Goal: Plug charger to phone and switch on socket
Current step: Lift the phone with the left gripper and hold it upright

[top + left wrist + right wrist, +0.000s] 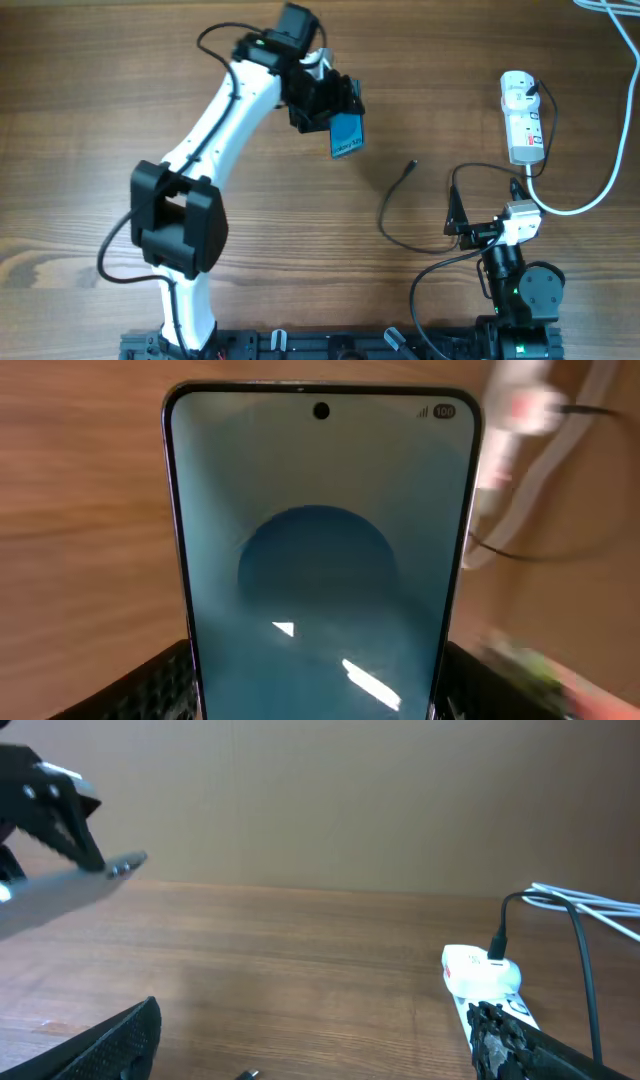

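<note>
The left claw (335,106) is up over the far middle of the bench (90,90), closed on the lower part of the phone (347,135). It holds the phone clear of the wood, with the cyan screen showing from above. In the left wrist view the screen (320,560) fills the picture, standing upright between the two black ribbed pads (150,685) that press on its edges. The socket (522,118) lies flat at the right side of the bench, well apart from the phone, and its thick white cord (600,190) curls away to the right. The charger (384,215) is plugged into the socket's far end. Its thin black cable trails down past the right arm and loops across the wood, and the small connector tip (412,165) lies loose on the bench between phone and socket, touching neither. The right claw (312,1020) is raised near that loop with its jaws spread as wide as they go and nothing between them. The socket's switch is too small and blurred to tell its position.
</note>
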